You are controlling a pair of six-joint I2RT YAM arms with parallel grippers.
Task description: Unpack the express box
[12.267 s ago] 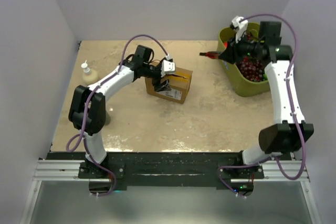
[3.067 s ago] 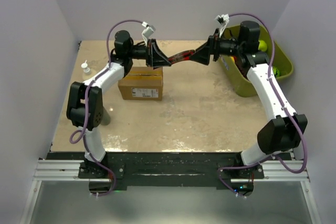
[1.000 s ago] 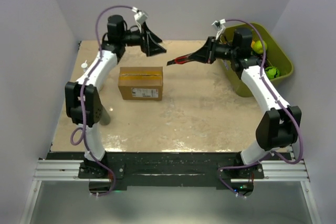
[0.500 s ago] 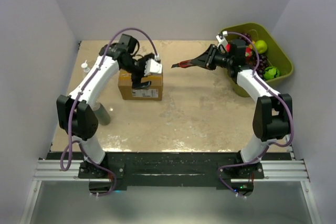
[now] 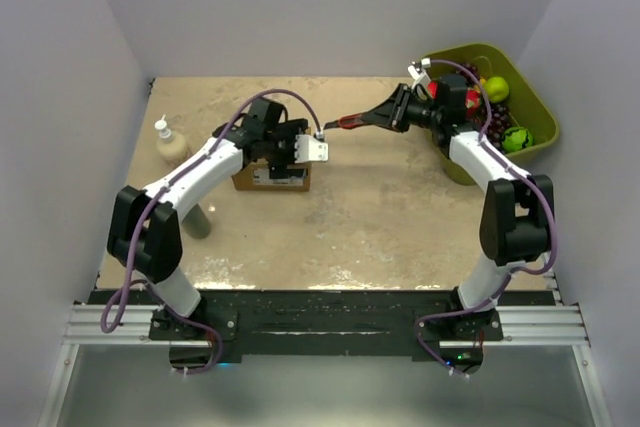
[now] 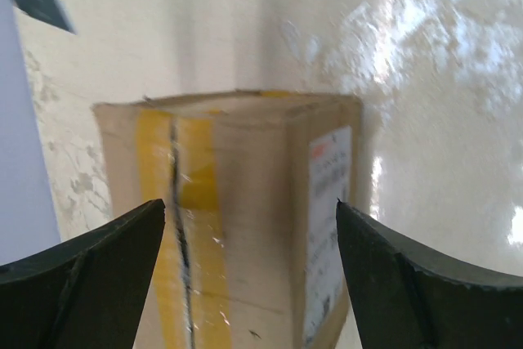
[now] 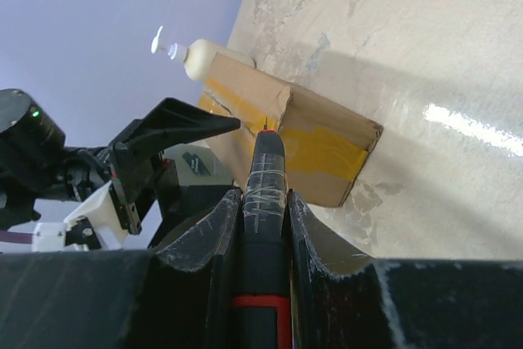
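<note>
Top external view: the express box [image 5: 250, 179] sits on the desk [image 5: 380, 227] left of centre. Most of it is hidden under the left arm, and only its near side with a white label shows. The left pincer [image 5: 288, 147] hangs over the box, jaws spread wide and gripping nothing. The right pincer [image 5: 385, 115] is clamped on a slim black tool [image 5: 348, 122], held in the air to the right of the box. Behind it, a green bin [image 5: 527, 92] of fruit is partly covered by the right arm. A pump bottle [image 5: 168, 143] stands at the desk's left edge. A grey upright shape [image 5: 198, 222] beside the left arm is too obscured to identify.

Left wrist view: both fingers [image 6: 82, 284] flank the box's top without touching it. A dark seam runs down the yellow tape [image 6: 204, 226]. The label [image 6: 327, 218] is too blurred to read, and the box's near end is cut off by the frame.

Right wrist view: the tool has a red band and a clear wrap, and its lower handle is out of frame. Its tip overlaps the box's edge, so contact cannot be judged here.
</note>
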